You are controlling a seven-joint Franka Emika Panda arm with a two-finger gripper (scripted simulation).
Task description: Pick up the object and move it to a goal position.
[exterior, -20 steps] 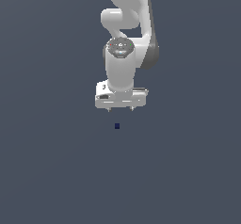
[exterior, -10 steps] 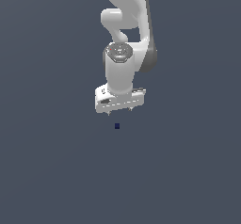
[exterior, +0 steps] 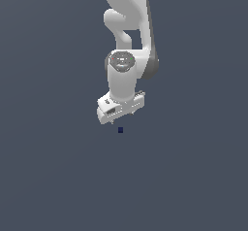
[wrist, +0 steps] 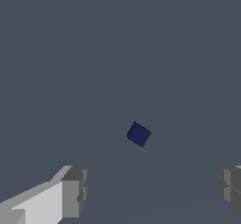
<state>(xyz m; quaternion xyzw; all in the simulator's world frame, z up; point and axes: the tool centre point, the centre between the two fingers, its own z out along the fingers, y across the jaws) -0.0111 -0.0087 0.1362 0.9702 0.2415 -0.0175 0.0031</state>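
Note:
The object, a tiny dark navy-blue cube, rests on the flat grey surface just below the white arm's hand in the exterior view. My gripper hangs a little above it, pointing down, not touching it. In the wrist view the cube lies tilted, ahead of the gap between the two grey fingertips. My gripper is open wide with nothing between its fingers.
The white arm rises from the hand toward the top of the exterior view. A plain grey surface fills everything else; no other objects or edges show.
The hand has come down closer to the cube and turned slightly. The cube has not moved.

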